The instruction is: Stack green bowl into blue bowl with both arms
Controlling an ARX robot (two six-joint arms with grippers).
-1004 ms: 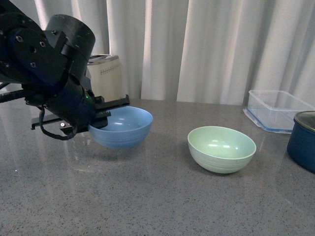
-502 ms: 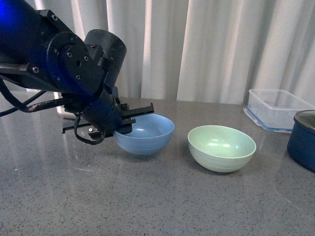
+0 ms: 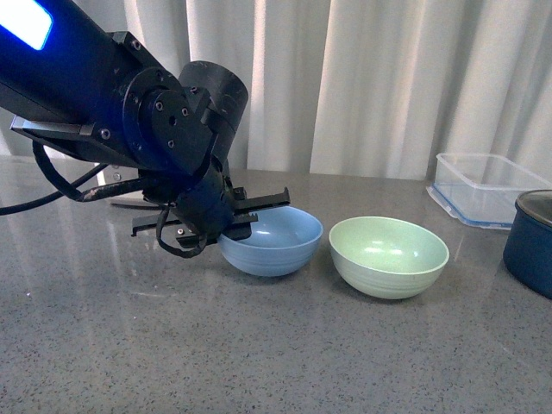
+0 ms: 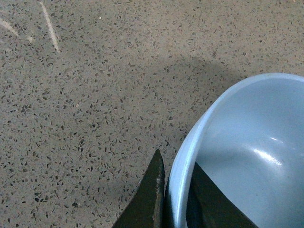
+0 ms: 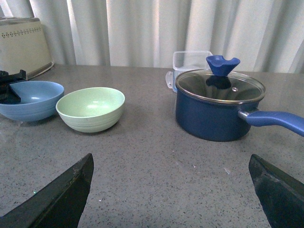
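Grey speckled counter (image 3: 259, 362), white curtain behind. Blue bowl (image 3: 272, 246) sits upright near mid-counter, just beside the green bowl (image 3: 388, 259), with a narrow gap between the rims and no contact. Left gripper (image 3: 246, 217) is pinching the blue bowl's near-left rim: in the left wrist view one of the fingers (image 4: 149, 194) lies outside the wall, the other inside, and the rim is caught between them. Whether the bowl's base is fully down on the counter I cannot tell; from the front and the right wrist views it looks to be at the surface. Green bowl is upright, empty and free of both arms, standing between the blue bowl and the pot (image 5: 213, 114). Right gripper (image 5: 171, 160) is spread wide and empty, well back from the bowls and facing them; the right arm does not show in the front view. Progress, as judged: the blue bowl is placed as the receiver, or nearly so; nothing is stacked yet. What remains: the left gripper lets go or steadies the blue bowl, and the right gripper reaches in, takes the green bowl by its rim, lifts it and lowers it into the blue. Green looks slightly wider, so it may sit high rather than nest deep.
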